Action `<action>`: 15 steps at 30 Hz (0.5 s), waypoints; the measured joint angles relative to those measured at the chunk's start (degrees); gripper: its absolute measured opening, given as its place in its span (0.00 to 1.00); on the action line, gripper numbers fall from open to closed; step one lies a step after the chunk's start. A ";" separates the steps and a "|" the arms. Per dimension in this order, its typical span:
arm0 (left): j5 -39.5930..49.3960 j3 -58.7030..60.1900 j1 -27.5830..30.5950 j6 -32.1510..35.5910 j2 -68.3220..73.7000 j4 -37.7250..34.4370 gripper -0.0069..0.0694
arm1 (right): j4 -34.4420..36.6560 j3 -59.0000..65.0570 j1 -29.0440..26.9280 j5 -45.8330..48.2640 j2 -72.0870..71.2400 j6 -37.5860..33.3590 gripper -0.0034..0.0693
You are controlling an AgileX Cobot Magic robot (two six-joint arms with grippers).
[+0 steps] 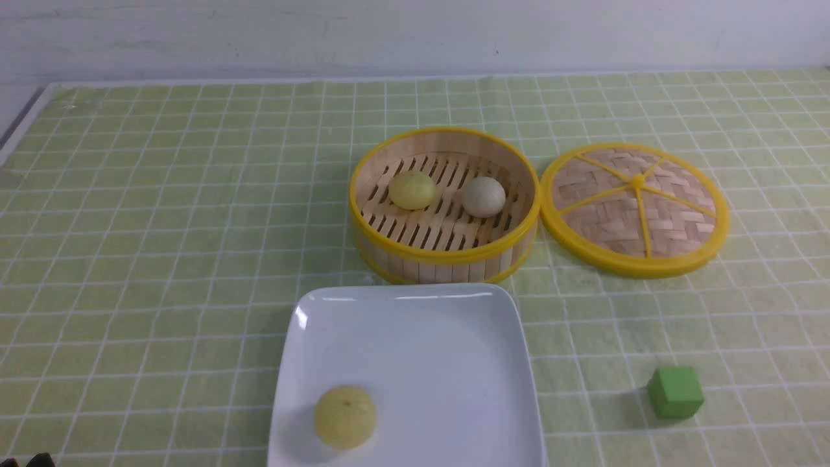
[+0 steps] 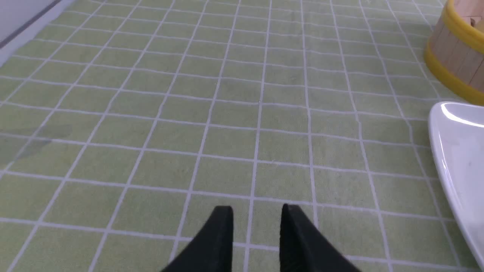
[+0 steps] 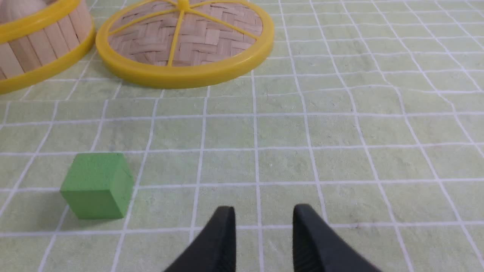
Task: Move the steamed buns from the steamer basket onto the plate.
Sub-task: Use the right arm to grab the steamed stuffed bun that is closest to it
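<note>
buns split between steamer basket [image 1: 447, 259] and plate [image 1: 454, 350]
pale yellow bun [image 1: 412, 190] and greyish bun [image 1: 483, 196] inside the basket; third bun [image 1: 345, 416] on the plate just in front of it (left gripper [image 2: 257, 207] and right gripper [image 3: 264, 207] narrowly parted, empty).

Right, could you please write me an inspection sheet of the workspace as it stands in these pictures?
Surface: pale green checked tablecloth, lying flat.
Job's things: round bamboo steamer basket with yellow rims, uncovered, holding a pale yellow bun and a greyish-beige bun; glossy white square plate in front of it, carrying a second pale yellow bun.
Clutter: woven disc lid with yellow spokes lying beside the basket on its right; green cube right of the plate.
Grippers: left gripper and right gripper both open and empty, over bare cloth.
Cables: nothing seen.
Surroundings: white wall behind the table.
</note>
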 joint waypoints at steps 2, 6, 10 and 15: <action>0.00 0.00 0.00 0.00 0.00 0.00 0.37 | 0.00 0.00 0.00 0.00 0.00 0.00 0.38; 0.00 0.00 0.00 0.00 0.00 0.00 0.38 | 0.00 0.00 0.00 0.00 0.00 0.00 0.38; 0.00 0.00 0.00 0.00 0.00 0.00 0.38 | 0.00 0.00 0.00 0.00 0.00 0.00 0.38; 0.00 0.00 0.00 0.00 0.00 0.00 0.38 | -0.05 0.00 0.00 0.00 0.00 0.00 0.38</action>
